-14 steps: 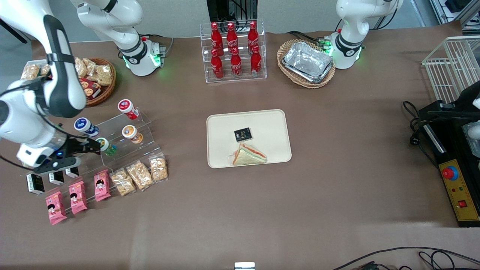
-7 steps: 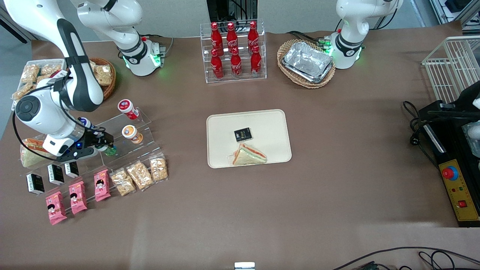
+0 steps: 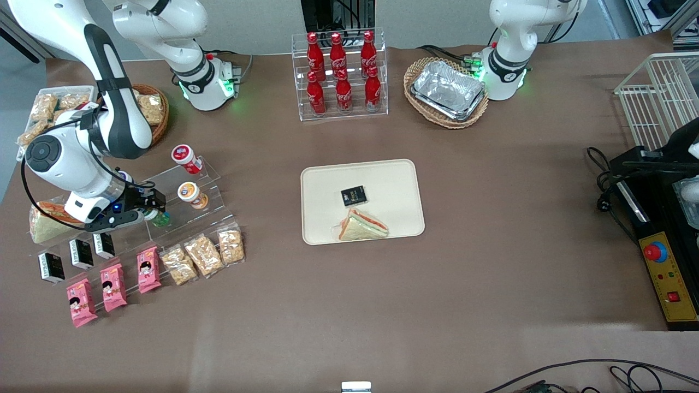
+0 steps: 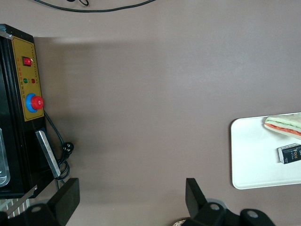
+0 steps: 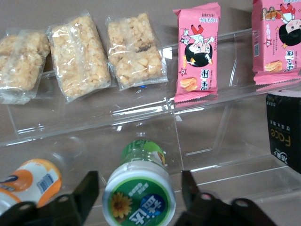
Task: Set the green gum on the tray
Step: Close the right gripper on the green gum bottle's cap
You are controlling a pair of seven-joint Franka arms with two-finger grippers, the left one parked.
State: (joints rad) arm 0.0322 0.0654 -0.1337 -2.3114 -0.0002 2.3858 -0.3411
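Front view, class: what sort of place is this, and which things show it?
Probably a lab mock-up of a snack shop: tiered clear stand of gum and snacks, cola rack, tray. The open pincer straddles the green gum.

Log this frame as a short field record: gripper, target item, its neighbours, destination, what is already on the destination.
gripper: gripper open, one finger on each side of the green gum's lid, not yet closed on it
target: green gum lying on the clear tiered stand
neighbour: orange-bodied bottle beside it on the same stand
destination: tray at mid-table, toward the parked arm from the stand
on tray: sandwich and small black packet
task state: gum not yet lifted
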